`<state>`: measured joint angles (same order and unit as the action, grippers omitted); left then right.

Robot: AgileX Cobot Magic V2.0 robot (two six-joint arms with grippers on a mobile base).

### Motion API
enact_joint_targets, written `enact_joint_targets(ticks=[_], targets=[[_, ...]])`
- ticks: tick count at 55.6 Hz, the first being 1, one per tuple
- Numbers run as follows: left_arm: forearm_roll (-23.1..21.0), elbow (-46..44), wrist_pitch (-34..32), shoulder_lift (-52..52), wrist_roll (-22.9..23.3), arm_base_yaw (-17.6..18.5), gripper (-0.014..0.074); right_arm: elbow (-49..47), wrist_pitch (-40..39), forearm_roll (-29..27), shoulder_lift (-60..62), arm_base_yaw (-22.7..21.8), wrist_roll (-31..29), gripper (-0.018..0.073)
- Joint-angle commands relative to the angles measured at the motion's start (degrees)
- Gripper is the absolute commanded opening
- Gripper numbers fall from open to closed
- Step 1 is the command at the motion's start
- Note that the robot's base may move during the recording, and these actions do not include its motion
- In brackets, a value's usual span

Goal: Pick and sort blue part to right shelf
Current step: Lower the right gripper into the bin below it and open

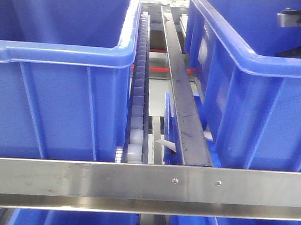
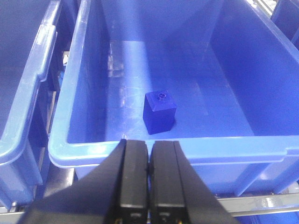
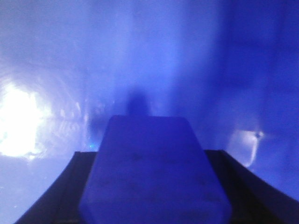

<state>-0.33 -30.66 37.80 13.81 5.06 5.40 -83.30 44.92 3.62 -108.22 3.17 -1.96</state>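
Right wrist view: a flat, matte blue plastic slab-shaped part with rounded corners fills the lower centre, seated between the two dark fingers of the right gripper, which is clamped on it; glossy blue plastic surface behind with a bright glare patch at left, most likely the inside of a bin, and the view is too blurred to say whether the part touches it. Front view: the right shelf shows as a brushed stainless-steel flat front rail across the lower frame with two small screws, one pale roller track of small plastic wheels running up the centre, one dark steel divider rail beside it, and two large blue moulded-plastic bins with ribbed walls and rolled rims, one left bin and one right bin; more blue bins are partly visible below the rail. A dark arm piece sits inside the right bin at upper right. Left wrist view: the left gripper, two black flat-faced fingers pressed together with nothing between them, at bottom centre just over the near rim of a smooth glossy blue bin; one small dark blue cube-shaped plastic block with a round mark on top rests on that bin's floor, apart from the walls.
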Motion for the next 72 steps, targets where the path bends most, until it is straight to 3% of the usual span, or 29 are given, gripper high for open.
enact_joint_targets(ticks=[1, 5, 8, 26, 41, 72], targets=[[-0.27, -1.42, -4.77, 0.53, 0.45, 0.07, 0.0127, -2.37, -2.52, 0.26, 3.18, -0.39, -0.6, 0.0473], [-0.27, -1.42, -4.77, 0.53, 0.45, 0.07, 0.0127, -2.8, -2.11, 0.26, 3.25, -0.39, -0.6, 0.06], [-0.27, -1.42, -4.77, 0.53, 0.45, 0.07, 0.0127, -3.21, -1.5, 0.26, 3.37, -0.39, -0.6, 0.0644], [-0.27, -1.73, -3.29, -1.87, 0.58, 0.07, 0.0127, -2.13, 0.79, 0.05, 12.15, -0.39, -0.6, 0.0495], [4.48, -1.73, -0.9, -7.8, 0.58, 0.07, 0.0127, 9.32, -2.81, 0.0, 29.3, -0.39, -0.6, 0.0048], [4.65, -1.51, -0.9, -8.84, 0.58, 0.17, 0.0125, 49.47, -14.61, -1.05, 81.86, -0.16, -0.6, 0.0055]])
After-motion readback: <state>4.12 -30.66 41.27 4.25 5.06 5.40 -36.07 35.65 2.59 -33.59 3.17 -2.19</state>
